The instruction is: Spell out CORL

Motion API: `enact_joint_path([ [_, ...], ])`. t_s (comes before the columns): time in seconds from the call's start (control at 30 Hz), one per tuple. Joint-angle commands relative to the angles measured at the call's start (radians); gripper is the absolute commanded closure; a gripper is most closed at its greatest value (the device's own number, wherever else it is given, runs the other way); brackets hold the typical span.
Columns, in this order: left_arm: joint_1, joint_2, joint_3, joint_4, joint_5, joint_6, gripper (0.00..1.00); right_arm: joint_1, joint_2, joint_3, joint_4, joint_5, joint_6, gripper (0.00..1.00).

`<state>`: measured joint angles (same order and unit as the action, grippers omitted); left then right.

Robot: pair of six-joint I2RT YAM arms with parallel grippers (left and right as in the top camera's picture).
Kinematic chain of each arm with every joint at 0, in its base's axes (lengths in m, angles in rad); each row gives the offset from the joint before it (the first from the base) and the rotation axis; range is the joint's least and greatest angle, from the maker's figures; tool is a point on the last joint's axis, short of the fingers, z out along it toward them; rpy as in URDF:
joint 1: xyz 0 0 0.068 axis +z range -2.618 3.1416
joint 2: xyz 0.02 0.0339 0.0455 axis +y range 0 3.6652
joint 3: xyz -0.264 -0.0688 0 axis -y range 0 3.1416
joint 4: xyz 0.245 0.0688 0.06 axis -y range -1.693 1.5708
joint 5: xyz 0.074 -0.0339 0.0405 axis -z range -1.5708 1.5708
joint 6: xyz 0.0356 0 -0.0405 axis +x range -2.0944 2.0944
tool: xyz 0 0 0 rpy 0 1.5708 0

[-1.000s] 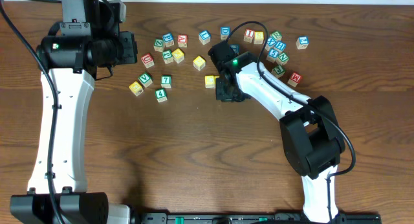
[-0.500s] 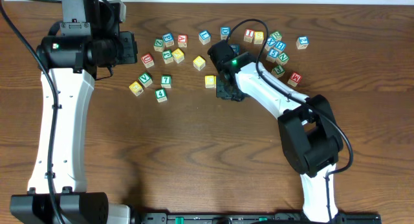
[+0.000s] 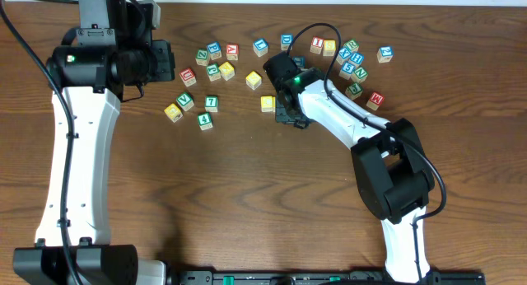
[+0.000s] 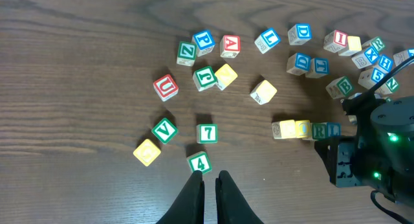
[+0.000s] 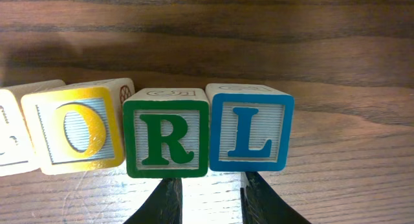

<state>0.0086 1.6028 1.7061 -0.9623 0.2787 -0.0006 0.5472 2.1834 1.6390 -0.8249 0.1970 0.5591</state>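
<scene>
In the right wrist view four cubes stand in a touching row on the wooden table. They are a pale cube (image 5: 13,143) cut off at the left edge, a yellow O cube (image 5: 77,130), a green R cube (image 5: 167,134) and a blue L cube (image 5: 249,130). My right gripper (image 5: 210,201) is open and empty just in front of the R and L cubes, apart from them. The row also shows in the left wrist view (image 4: 309,129). Overhead, only its yellow end cube (image 3: 268,104) shows beside the right gripper (image 3: 290,112). My left gripper (image 4: 209,182) is shut and empty, high above the table.
Loose letter and number cubes lie scattered: green 4 (image 4: 199,162), 7 (image 4: 206,133), green V (image 4: 163,130), red U (image 4: 165,87), and two yellow cubes (image 4: 263,91). A cluster of several cubes (image 3: 354,67) lies at the back right, behind the right arm.
My right gripper has shifted slightly toward the far side, up to the row. The cubes and the left arm have not moved.
</scene>
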Motion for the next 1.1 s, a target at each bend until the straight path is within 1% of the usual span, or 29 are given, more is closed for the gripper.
enact_joint_path([
  [0.0, 0.002, 0.011, -0.001, -0.002, -0.003, 0.003, 0.91, 0.003, 0.011, 0.016, 0.003, 0.04, 0.008, 0.75],
  [0.6, 0.002, 0.011, -0.021, -0.002, -0.003, 0.003, 0.91, 0.003, 0.011, 0.008, 0.037, 0.059, 0.001, 0.76],
  [0.7, 0.002, 0.011, -0.02, -0.002, -0.003, 0.003, 0.91, 0.003, 0.011, 0.008, 0.036, 0.055, 0.0, 0.79],
  [0.77, 0.002, 0.011, -0.021, -0.002, -0.003, 0.003, 0.91, 0.003, 0.006, 0.009, 0.036, 0.042, -0.025, 0.79],
  [0.87, 0.0, 0.011, -0.021, -0.002, -0.003, 0.003, 0.91, 0.0, -0.029, 0.01, 0.02, 0.009, -0.026, 0.79],
  [1.07, -0.034, 0.035, -0.021, 0.002, -0.002, -0.005, 0.91, -0.033, -0.133, 0.01, -0.002, 0.002, -0.024, 0.75],
])
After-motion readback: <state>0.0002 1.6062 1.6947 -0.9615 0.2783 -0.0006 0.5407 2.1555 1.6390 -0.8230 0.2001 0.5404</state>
